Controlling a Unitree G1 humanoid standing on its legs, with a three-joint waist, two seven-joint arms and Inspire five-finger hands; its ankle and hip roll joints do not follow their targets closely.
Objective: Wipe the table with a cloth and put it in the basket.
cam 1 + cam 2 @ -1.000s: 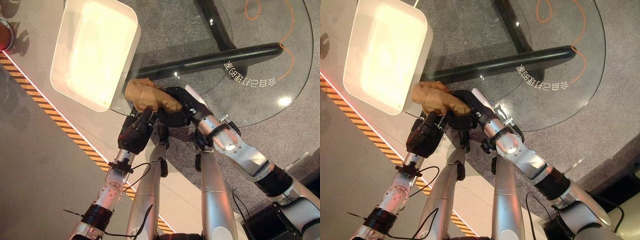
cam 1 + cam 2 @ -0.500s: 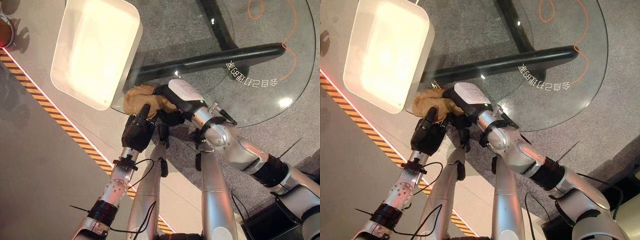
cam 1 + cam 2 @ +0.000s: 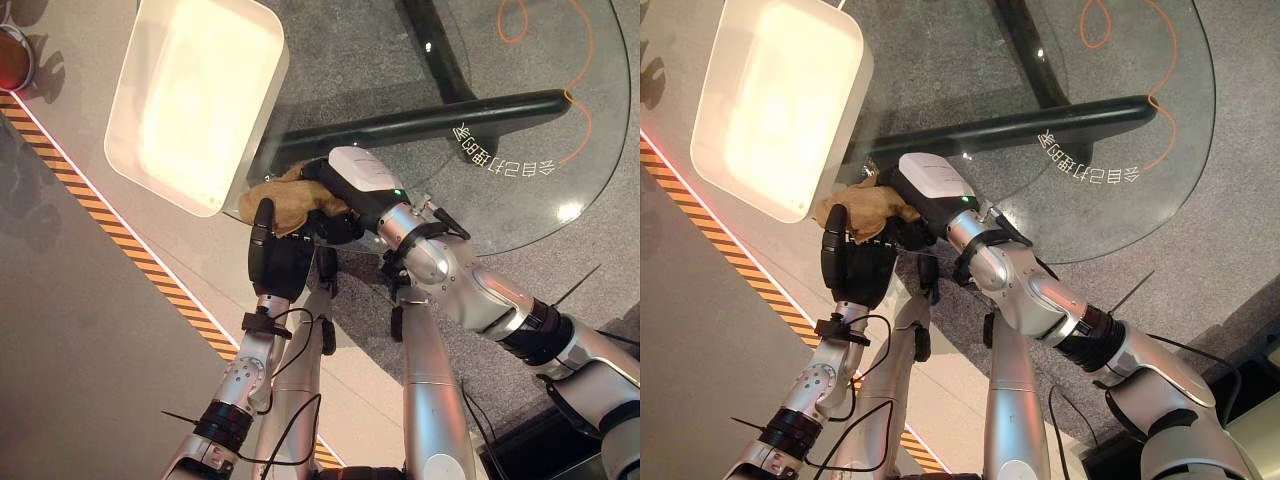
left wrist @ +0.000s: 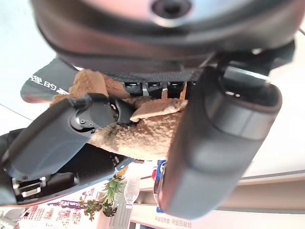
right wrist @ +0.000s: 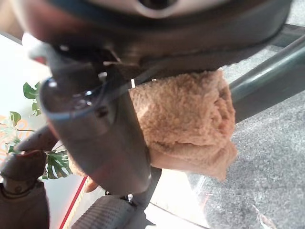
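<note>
Left eye view: cloth (image 3: 285, 196) half hidden under right hand (image 3: 352, 188)

Both arms reach forward and meet at the near edge of the glass table (image 3: 520, 150). Left arm: rises from the lower left, forearm steeply upward, wrist straight; the left hand (image 3: 278, 262) stands upright just below the table rim, its thumb (image 3: 263, 215) pointing up and touching the tan cloth (image 3: 285, 192). In the left wrist view its fingers (image 4: 90, 117) and thumb are open against the cloth. Right arm: enters from the lower right, elbow bent, forearm angled toward the upper left; the right hand (image 3: 350, 190), back uppermost with a white cover, lies over the cloth. In the right wrist view the cloth is pressed against its palm and thumb (image 5: 107, 143).
</note>
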